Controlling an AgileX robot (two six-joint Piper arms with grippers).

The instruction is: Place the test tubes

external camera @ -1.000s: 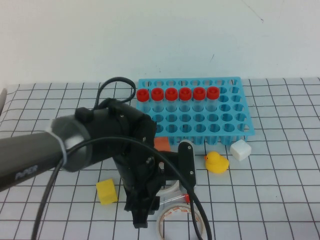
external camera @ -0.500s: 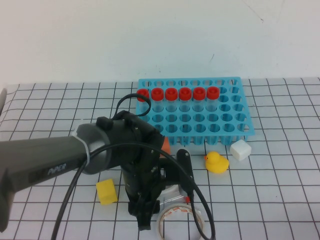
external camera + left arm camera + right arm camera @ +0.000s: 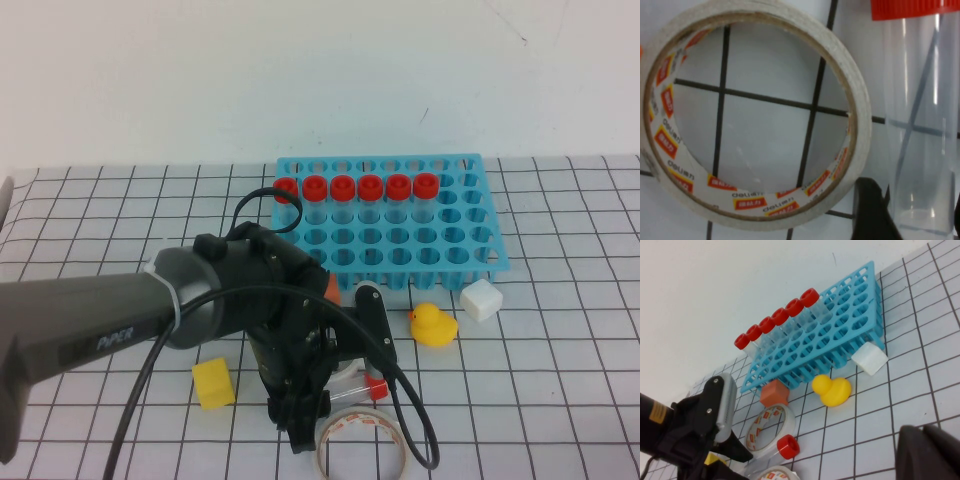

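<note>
**A:** Where is the tube that needs placing?

**B:** A loose test tube (image 3: 350,384) lies flat on the gridded bench (image 3: 560,400). Its red cap (image 3: 377,386) points toward the robot's right, and a tape roll (image 3: 360,448) sits just beside it. The blue rack (image 3: 485,215) stands further back, with six capped tubes (image 3: 355,188) upright in one row.

**A:** And the grippers?

**B:** The left gripper (image 3: 303,415) is low over that tube with its jaws wide apart. The left wrist view shows the tube's closed end between the dark fingers (image 3: 867,212). Nothing is clamped yet. The right gripper (image 3: 925,440) is closed on nothing, well apart from the work.

**A:** What would make this grasp go well?

**B:** In my judgement, it should close on the clear body, not the cap, and stay clear of the tape — a finger catching the roll could drag it along. The squeeze should be gentle, because smooth round plastic may roll or slip out. Then it should lift straight up before tilting the tube upright over an empty hole.
</note>
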